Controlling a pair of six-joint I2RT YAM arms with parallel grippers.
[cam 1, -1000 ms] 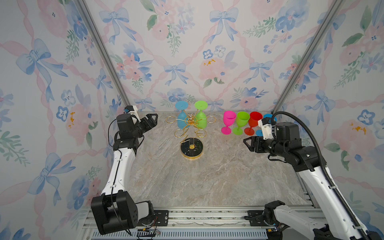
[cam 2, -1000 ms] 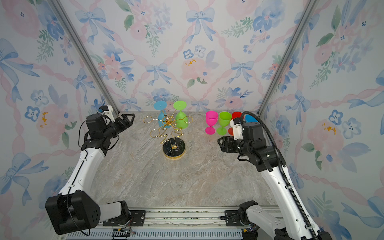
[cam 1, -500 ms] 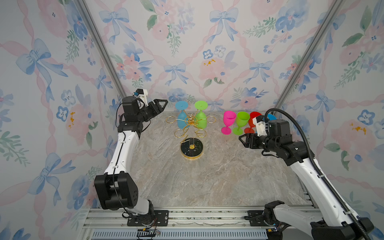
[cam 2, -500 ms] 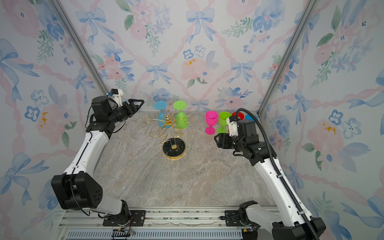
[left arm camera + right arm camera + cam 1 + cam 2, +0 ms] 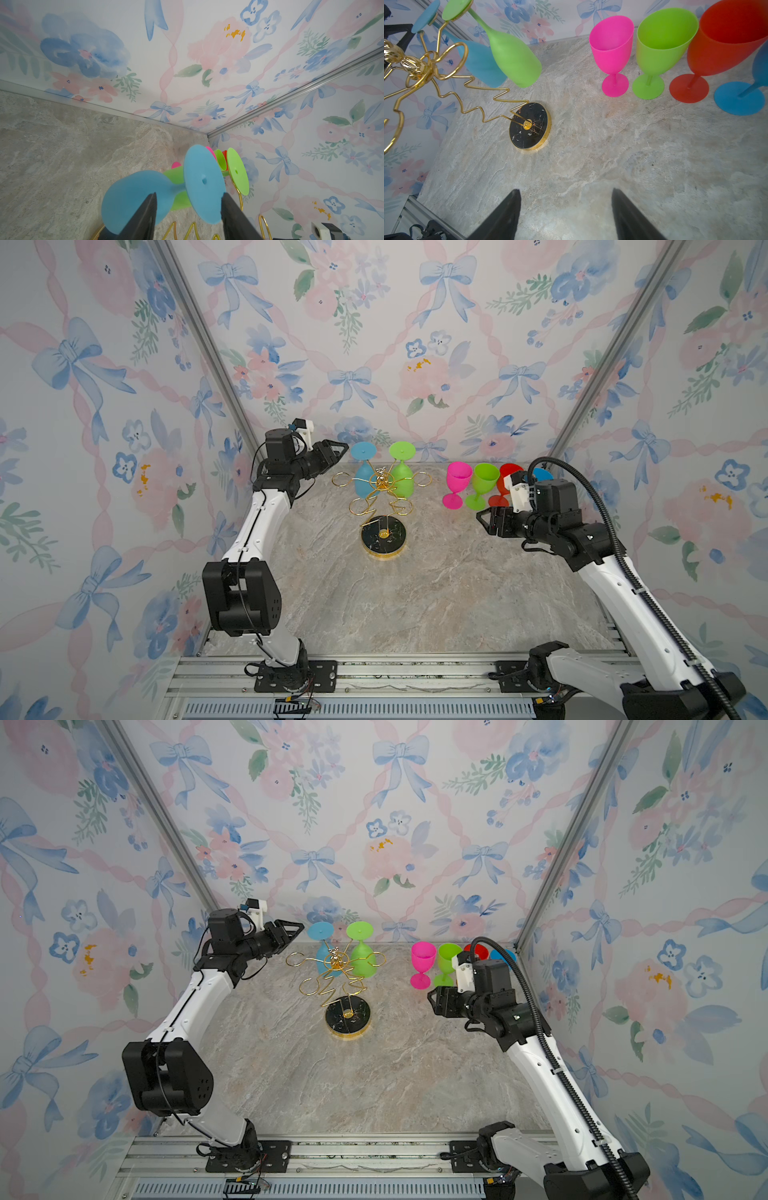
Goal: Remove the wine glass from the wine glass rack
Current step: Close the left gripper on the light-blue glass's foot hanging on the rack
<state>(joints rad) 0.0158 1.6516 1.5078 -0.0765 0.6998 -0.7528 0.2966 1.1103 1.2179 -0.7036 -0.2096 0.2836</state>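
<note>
We count one rack (image 5: 383,540), two hung glasses (image 5: 402,486), four standing glasses (image 5: 483,481); left gripper (image 5: 342,450) gapes at blue glass (image 5: 362,486), right gripper (image 5: 483,519) gapes.

Gold wine glass rack (image 5: 380,485) on a black marbled base (image 5: 382,539) — blue wine glass (image 5: 362,486), green glass (image 5: 403,486); grey-veined table (image 5: 415,597) — walls (image 5: 415,323) pastel bows, flowers.

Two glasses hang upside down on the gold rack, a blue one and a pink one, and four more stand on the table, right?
Not quite. Beside the hanging blue glass hangs a green one, the hanging green glass, not a pink one; the pink glass stands on the table. Both top views show this. The rest is right.
</note>
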